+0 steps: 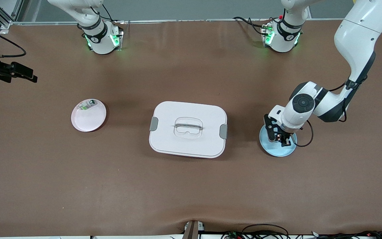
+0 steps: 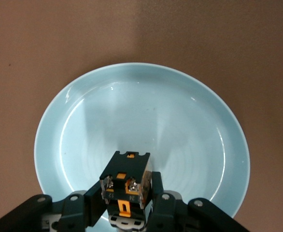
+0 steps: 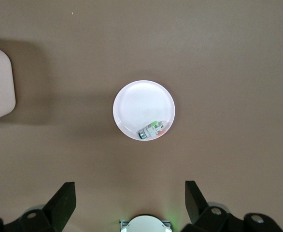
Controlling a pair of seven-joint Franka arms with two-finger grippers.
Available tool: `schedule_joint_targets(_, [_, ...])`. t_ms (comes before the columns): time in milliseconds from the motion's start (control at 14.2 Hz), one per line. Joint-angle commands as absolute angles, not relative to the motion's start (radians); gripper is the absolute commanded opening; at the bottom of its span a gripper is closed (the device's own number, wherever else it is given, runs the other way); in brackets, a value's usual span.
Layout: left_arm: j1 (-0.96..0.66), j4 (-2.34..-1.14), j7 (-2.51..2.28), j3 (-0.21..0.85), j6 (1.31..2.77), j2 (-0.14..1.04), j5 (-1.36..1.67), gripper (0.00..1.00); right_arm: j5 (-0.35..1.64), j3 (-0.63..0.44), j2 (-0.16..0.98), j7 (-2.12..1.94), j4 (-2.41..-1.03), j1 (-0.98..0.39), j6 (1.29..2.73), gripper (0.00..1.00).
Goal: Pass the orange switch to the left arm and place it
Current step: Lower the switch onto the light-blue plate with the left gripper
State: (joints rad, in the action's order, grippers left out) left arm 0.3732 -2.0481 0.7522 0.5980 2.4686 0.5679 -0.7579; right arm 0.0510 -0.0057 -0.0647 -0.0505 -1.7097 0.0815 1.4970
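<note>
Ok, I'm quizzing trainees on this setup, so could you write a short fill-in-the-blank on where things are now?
1. The left pincer is shut on the ____ over the blue plate.
2. The right pincer hangs ____ above the pink plate.
3. The white box sits between the two ____.
4. The green-and-clear part lies on the ____ plate.

Missing words: orange switch; open; plates; pink

table [image 1: 45,186] — brown surface carrying three things | box [image 1: 188,128] sitting mid-table | pink plate [image 1: 88,115] lying toward the right arm's end | blue plate [image 1: 277,143] lying toward the left arm's end — all well apart
</note>
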Motion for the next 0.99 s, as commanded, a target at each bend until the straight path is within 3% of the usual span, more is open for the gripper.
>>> schedule_joint_targets(0, [0.379, -2.049, 0.749, 0.606, 2.474, 0.569, -0.807, 0.64, 0.031, 0.017, -0.15, -0.058, -1.843, 0.1, 1.584, 1.0])
schedule_joint_targets(70, [0.383, -2.049, 0.733, 0.606, 2.471, 0.569, -0.807, 1.0, 0.031, 0.02, -0.173, -0.058, -1.876, 0.098, 1.613, 1.0])
schedule_joint_targets(282, [0.383, -2.039, 0.678, 0.607, 2.468, 0.554, -0.804, 1.0, 0.026, 0.023, -0.166, -0.048, -1.85, 0.095, 1.615, 1.0])
schedule_joint_targets(493, [0.402, -2.034, 0.657, 0.623, 2.448, 0.458, -0.688, 1.0, 0.025, 0.021, -0.152, -0.046, -1.816, 0.098, 1.603, 1.0])
schedule_joint_targets(704, [0.399, -1.933, 0.64, 0.659, 2.263, 0.368, -0.418, 1.0, -0.006, 0.021, -0.149, -0.046, -1.793, 0.095, 1.605, 1.0])
schedule_joint_targets(915, [0.399, -1.775, 0.519, 0.689, 2.019, 0.362, -0.318, 1.0, -0.018, 0.021, -0.132, -0.051, -1.75, 0.097, 1.601, 1.0])
